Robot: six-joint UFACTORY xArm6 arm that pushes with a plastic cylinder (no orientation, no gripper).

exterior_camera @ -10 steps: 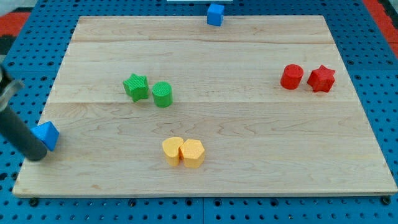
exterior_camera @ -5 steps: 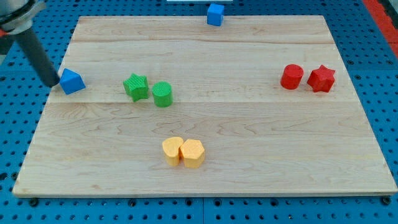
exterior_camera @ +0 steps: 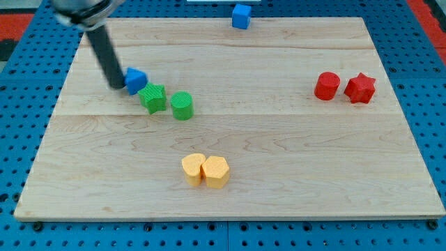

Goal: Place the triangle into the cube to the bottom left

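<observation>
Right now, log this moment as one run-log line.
my tip: against view's left side of blue triangle | blue triangle: touching green star | blue cube: top edge, far from triangle | task: unfinished

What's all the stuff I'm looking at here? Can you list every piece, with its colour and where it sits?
Wooden board: one, pale wood, fills most of the view, on a blue pegboard.
Blue cube: one, at the board's top edge, near the middle.
Blue triangle: one, upper left, touching the green star.
Green star: one, left of centre.
Green cylinder: one, just right of the star.
Red cylinder: one, at the view's right.
Red star: one, right of the red cylinder.
Yellow blocks: two, side by side, bottom centre; shapes unclear.
My tip: one, dark rod end, against the triangle's left side.
</observation>
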